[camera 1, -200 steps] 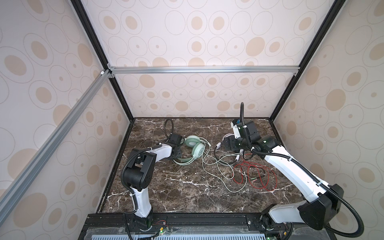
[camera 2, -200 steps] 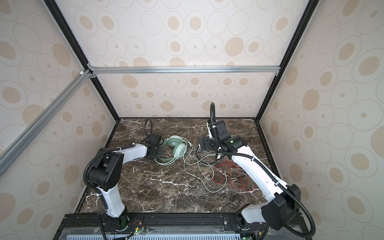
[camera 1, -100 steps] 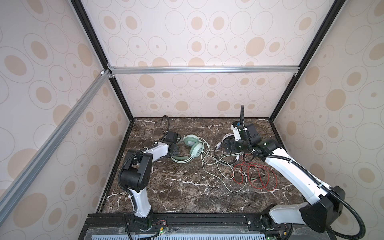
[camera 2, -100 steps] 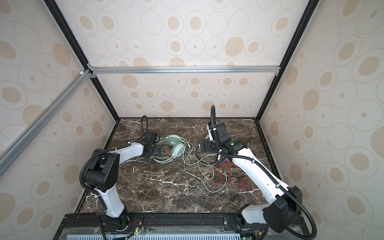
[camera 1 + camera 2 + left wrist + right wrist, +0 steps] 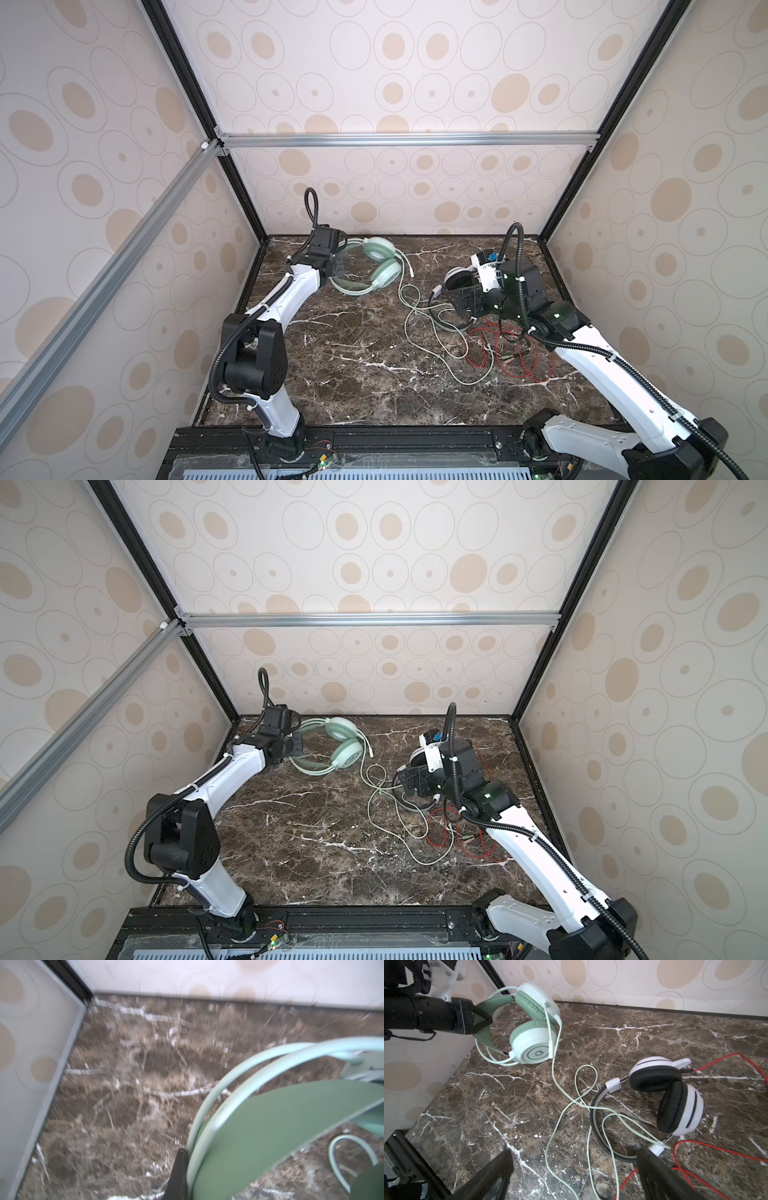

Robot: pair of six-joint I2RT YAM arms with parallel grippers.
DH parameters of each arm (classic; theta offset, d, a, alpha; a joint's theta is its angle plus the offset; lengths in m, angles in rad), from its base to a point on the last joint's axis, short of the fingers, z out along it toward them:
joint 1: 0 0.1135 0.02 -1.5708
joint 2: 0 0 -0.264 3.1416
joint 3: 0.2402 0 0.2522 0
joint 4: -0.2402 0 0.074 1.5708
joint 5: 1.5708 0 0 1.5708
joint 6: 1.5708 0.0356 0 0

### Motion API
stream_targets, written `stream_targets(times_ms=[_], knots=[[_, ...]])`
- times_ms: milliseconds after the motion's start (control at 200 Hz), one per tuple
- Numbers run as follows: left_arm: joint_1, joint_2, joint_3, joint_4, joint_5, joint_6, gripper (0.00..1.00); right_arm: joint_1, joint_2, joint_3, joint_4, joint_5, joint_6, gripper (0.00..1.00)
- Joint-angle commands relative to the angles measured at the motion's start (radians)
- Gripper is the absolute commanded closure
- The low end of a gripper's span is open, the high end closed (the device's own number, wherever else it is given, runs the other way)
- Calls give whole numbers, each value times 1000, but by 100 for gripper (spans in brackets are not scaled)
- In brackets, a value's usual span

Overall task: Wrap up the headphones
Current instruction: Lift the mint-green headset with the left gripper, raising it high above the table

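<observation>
Your left gripper (image 5: 336, 266) is clamped tight on the headband of the mint-green headphones (image 5: 384, 266), near the back left corner of the tabletop (image 5: 353, 374). The right wrist view shows this best: the left gripper's dark fingers (image 5: 481, 1020) pinch the green band, with the two ear cups stacked beside them. The lower cup seems to touch the tabletop, though you can't be sure from these angles, and the left wrist view is blurred.

The pale green cable (image 5: 436, 332) runs from that pair across the middle of the tabletop in loose loops and crosses over the grey headband of the white-and-black headphones (image 5: 683, 1109). That second pair lies on the tabletop at the back right, its ear cups folded against each other. Its thin red cable (image 5: 519, 357) sprawls in open loops just in front of it.

Your right gripper (image 5: 575, 1153) hangs above the white-and-black pair's headband with its jaws spread wide, holding nothing.
</observation>
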Motion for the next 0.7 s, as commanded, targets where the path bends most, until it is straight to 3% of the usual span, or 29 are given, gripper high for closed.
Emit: stream_targets(times_ms=[0, 300, 480, 695], knots=[[1, -55, 104, -33, 83, 56, 100, -4, -52, -24, 51, -35, -2, 4], [1, -145, 227, -90, 248, 9, 100, -3, -129, -94, 109, -124, -56, 0], [0, -218, 247, -87, 317, -10, 100, -10, -103, -106, 175, -197, -80, 0], [-1, -294, 210, -73, 377, -125, 100, -26, -39, -131, 290, -316, -91, 0]])
